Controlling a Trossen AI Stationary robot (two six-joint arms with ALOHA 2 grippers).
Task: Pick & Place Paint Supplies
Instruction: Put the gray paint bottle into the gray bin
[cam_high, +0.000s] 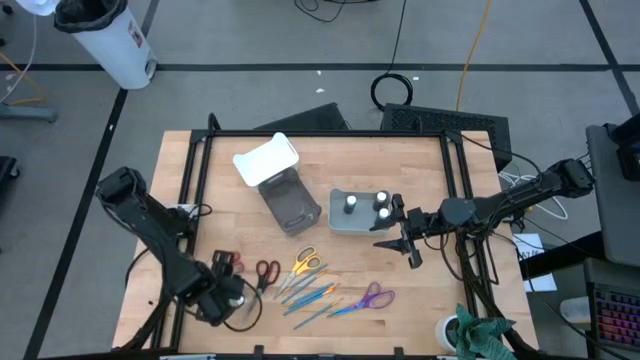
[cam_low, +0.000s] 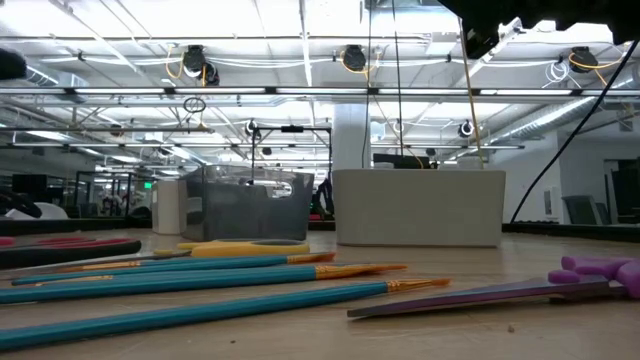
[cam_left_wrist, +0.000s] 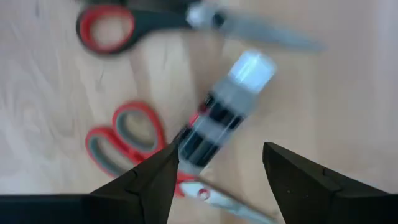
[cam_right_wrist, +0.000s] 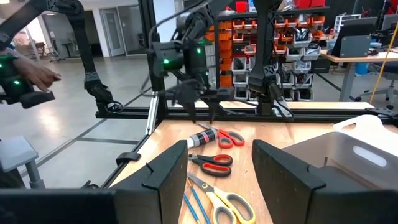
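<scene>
While the left hand (cam_left_wrist: 217, 177) hangs unclenched over a lying bottle (cam_left_wrist: 224, 115), holding nothing, that bottle rests on the desk (cam_high: 420, 290) against red scissors (cam_left_wrist: 124, 137), so closing now could pinch a handle too or roll the round bottle away. Farther out lie brushes (cam_high: 310, 297), yellow scissors (cam_high: 303, 264) and purple scissors (cam_high: 372, 297), three bottles (cam_high: 350, 203) stand in a grey tray (cam_high: 345, 224), and the right hand (cam_high: 412, 240) waits beside it, fingers parted and empty. No writing is readable.
</scene>
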